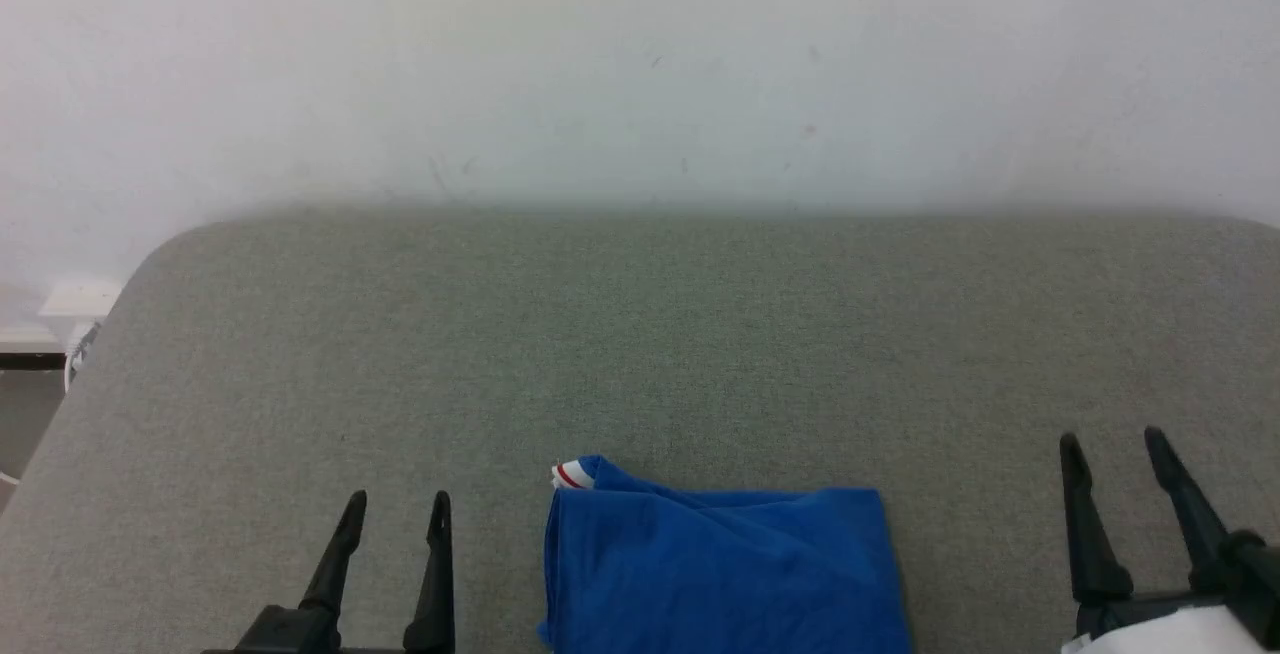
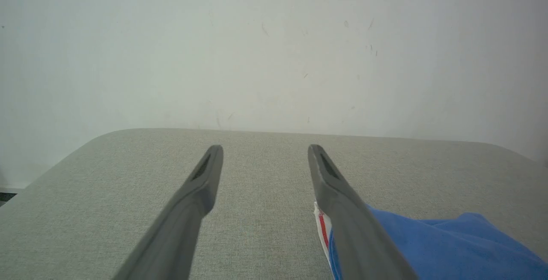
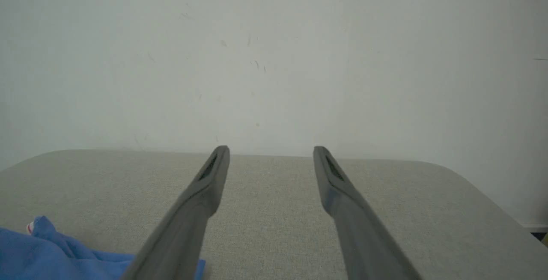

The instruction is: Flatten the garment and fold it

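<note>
Two sets of dark fingers are spread wide and empty: the left gripper (image 1: pixel 399 502) and the right gripper (image 1: pixel 1112 437). Between them, the folded royal-blue jersey garment (image 1: pixel 720 574) is laid on the grey fabric-covered table (image 1: pixel 640 334), touched by neither.

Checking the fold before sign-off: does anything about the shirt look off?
Slightly. The blue garment lies folded on the grey table, but a bit of red-and-white striped trim pokes out at its far left corner, and the top layer is creased.
</note>
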Available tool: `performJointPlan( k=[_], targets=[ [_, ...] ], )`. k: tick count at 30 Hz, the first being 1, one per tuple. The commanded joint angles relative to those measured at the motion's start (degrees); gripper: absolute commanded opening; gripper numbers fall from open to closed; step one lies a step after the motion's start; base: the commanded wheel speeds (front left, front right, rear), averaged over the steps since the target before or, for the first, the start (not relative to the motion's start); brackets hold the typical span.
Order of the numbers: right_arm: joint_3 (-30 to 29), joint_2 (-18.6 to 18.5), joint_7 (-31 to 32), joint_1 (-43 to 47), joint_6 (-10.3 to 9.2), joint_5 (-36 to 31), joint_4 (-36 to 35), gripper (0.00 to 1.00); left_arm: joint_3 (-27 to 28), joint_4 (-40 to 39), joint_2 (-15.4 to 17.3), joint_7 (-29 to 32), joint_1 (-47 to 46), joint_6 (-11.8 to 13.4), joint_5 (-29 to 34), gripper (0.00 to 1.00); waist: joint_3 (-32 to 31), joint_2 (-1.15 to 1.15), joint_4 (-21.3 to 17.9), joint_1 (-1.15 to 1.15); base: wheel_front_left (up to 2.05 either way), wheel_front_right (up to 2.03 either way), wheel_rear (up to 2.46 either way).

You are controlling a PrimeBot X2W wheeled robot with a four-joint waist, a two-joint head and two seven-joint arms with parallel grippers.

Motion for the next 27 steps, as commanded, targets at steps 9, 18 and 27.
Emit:
performJointPlan(
  k=[9, 18, 27],
  targets=[
    [1.74, 1.49, -0.58, 4.00, -0.04, -2.27, 0.12, 1.00, -0.72, 1.13, -0.12, -0.27, -0.94, -1.00, 0.91, 1.00, 0.35, 0.00, -0.67, 0.00, 0.00, 0.00, 0.00],
    [7.61, -3.22, 10.17, 3.88, -0.04, 7.06, -0.80, 1.00, -1.49, 0.96, -0.12, -0.27, -1.83, -1.12, 1.04, 1.00, 2.05, 0.00, 0.53, 0.00, 0.00, 0.00, 0.00],
    [12.37, -9.55, 32.37, 0.55, -0.04, 26.51, -0.29, 1.00, -3.29, 1.46, -0.12, -0.27, -3.44, -0.86, 0.39, 1.00, 5.80, 0.00, 3.00, 0.00, 0.00, 0.00, 0.00]
  ],
)
